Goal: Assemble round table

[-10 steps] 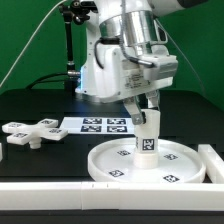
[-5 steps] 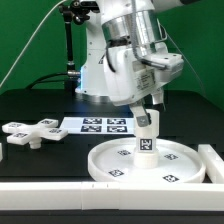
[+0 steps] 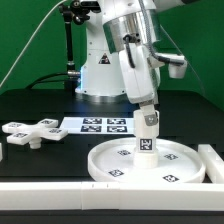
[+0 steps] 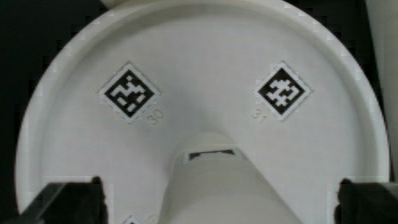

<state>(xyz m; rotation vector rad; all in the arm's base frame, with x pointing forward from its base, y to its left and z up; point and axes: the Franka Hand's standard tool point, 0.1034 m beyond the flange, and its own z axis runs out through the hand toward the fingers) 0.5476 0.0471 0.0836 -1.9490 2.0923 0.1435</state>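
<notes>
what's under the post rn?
The disc. The post stands upright at about its middle. The post's own base covers the spot it stands on, so whether there is a hole or a seated joint there can't be seen.

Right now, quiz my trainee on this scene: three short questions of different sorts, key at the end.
1. True or false: the cylinder post lies flat on the black table.
2. Where is the cross-shaped piece? A) on the round disc; B) on the table at the exterior view's left, next to the marker board; C) leaning on the post.
3. How many square tags on the disc does the wrist view show?
Key: 1. False: it stands upright on the disc. 2. B. 3. Two.
</notes>
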